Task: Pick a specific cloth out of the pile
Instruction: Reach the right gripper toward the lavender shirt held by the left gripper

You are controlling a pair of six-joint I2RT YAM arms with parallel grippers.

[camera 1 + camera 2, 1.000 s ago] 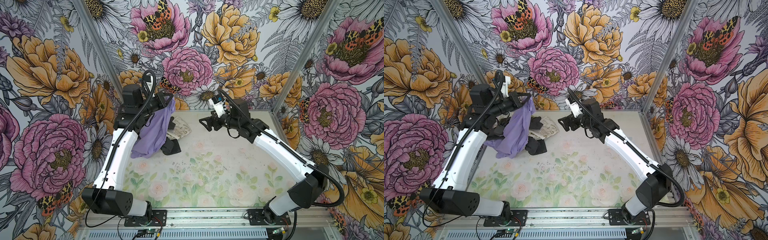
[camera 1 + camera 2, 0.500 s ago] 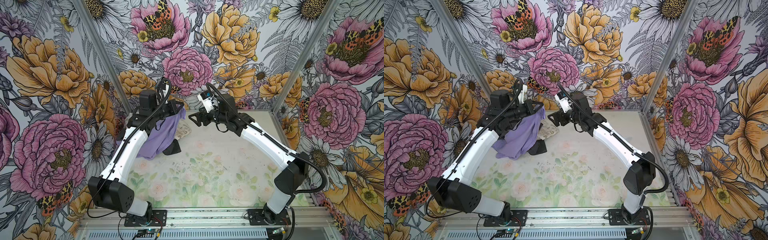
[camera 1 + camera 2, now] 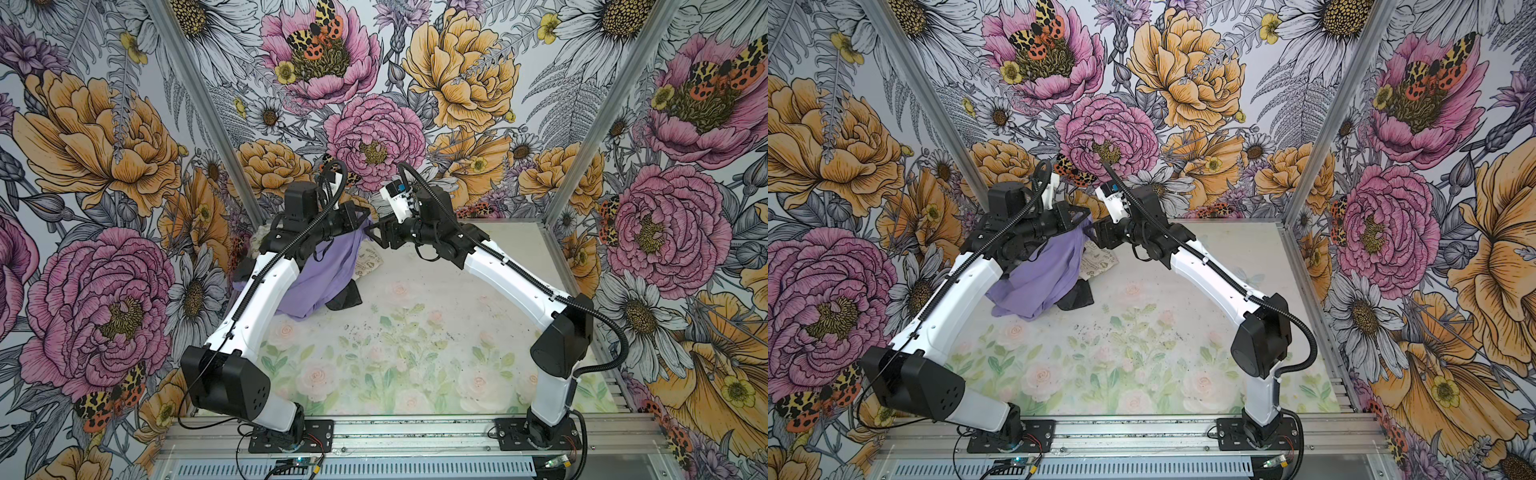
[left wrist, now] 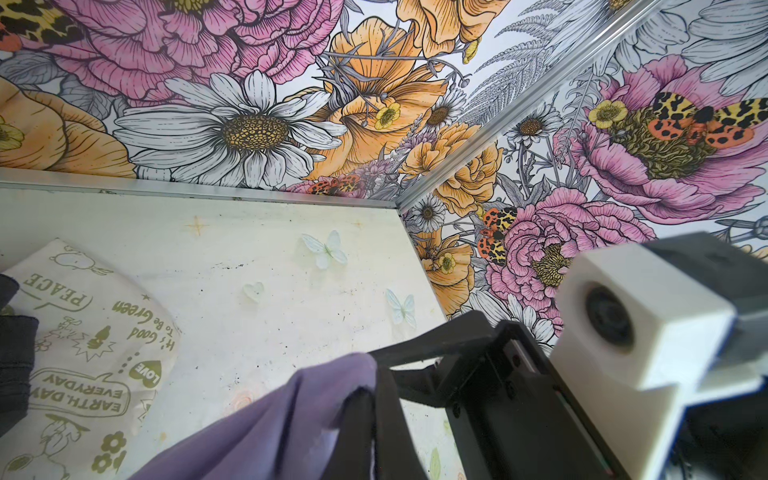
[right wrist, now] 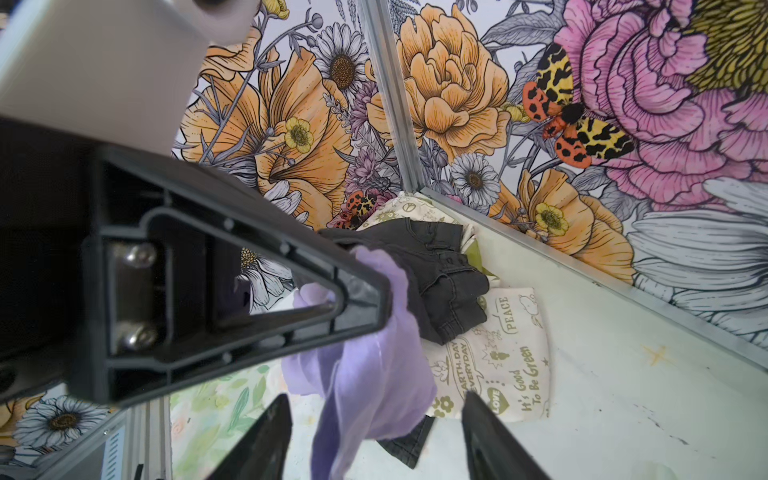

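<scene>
The cloth (image 3: 328,274) (image 3: 1042,282) is plain lavender and hangs above the table at the back left, in both top views. My left gripper (image 3: 362,219) (image 4: 372,379) is shut on its top fold. A lower corner of the cloth still trails by the pile. My right gripper (image 3: 374,235) (image 5: 374,397) is open, and its two fingers stand on either side of the hanging cloth (image 5: 374,374) without touching it. The pile lies in the back left corner: a dark grey garment (image 5: 449,274) on cream fabric with olive-green print (image 5: 498,357) (image 4: 83,353).
Flowered walls and aluminium posts (image 3: 208,108) close in the back and both sides. The two wrists nearly meet over the back of the floral table mat (image 3: 415,353). A second dark garment piece (image 3: 345,295) lies under the hanging cloth.
My left gripper has carried the cloth to the right, towards the middle. My right gripper has swung left to meet it, and its jaws have narrowed around the hanging fabric.
</scene>
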